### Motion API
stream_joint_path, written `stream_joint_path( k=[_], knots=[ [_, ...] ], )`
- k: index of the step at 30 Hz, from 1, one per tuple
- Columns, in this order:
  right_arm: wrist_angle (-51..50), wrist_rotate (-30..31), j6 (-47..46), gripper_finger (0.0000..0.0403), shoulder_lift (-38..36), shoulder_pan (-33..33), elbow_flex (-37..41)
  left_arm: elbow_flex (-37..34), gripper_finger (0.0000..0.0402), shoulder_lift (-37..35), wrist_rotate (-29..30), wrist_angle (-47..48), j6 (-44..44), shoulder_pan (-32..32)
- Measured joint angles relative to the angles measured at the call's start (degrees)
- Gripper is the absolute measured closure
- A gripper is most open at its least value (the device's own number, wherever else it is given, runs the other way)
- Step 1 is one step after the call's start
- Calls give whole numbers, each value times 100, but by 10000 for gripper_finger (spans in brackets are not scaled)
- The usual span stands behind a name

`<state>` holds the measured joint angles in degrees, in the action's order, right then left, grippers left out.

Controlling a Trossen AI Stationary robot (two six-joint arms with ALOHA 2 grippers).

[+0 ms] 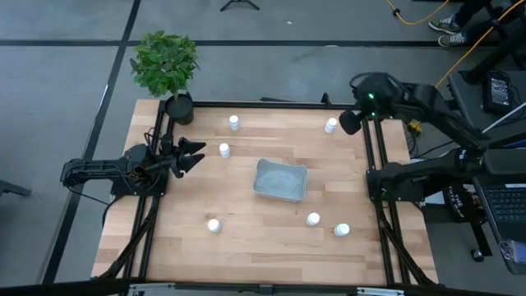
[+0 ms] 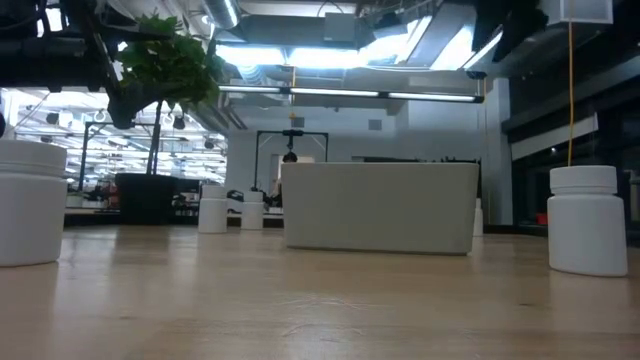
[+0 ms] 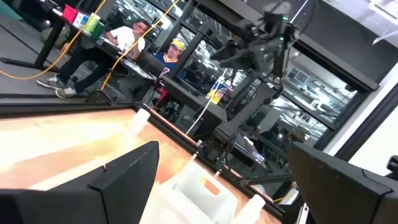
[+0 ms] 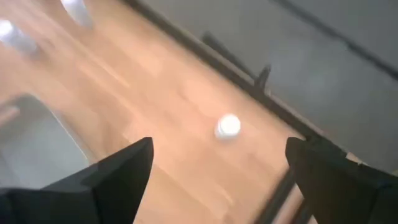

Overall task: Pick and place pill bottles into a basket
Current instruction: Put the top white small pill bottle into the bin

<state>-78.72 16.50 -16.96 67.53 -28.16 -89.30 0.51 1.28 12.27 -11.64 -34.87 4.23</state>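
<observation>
Bottles scattered loose on the wooden table (image 1: 246,247), all six outside the basket (image 1: 280,179); nothing picked yet, by the look of it. Nearest the front edge: one bottle (image 1: 214,224) front-left, a pair (image 1: 313,219) (image 1: 342,230) front-right. Basket sits mid-table, empty, reachable from both sides. Left gripper (image 1: 195,154) hovers at the left rail, fingers spread, aimed at the bottle (image 1: 224,150) just beside it, probably the first target. Farther back, right gripper (image 1: 348,122), fingers apart, holding nothing, hangs over the far-right corner bottle (image 1: 330,125). Sixth bottle (image 1: 234,122) stands near the plant pot (image 1: 179,108).

Table (image 1: 246,247): pale wood, planked, smooth matt. Pill bottles (image 1: 313,219): white plastic, matt. Basket (image 1: 280,180): grey-blue plastic, smooth.
</observation>
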Motion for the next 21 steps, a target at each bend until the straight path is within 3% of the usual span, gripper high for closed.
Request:
stream_joint_path(
  k=[7, 11, 21],
  knots=[
    [155, -1373, 1070, 44, 329, -1631, 1, 0, 52, 0, 2, 66, 2, 0],
    [259, -1706, 1318, 44, 742, -2274, 0, 0, 52, 0, 2, 190, -24, 0],
    [330, -1966, 1599, 44, 2236, -2682, 2, 0, 52, 0, 21, 289, -60, -2]
  ],
)
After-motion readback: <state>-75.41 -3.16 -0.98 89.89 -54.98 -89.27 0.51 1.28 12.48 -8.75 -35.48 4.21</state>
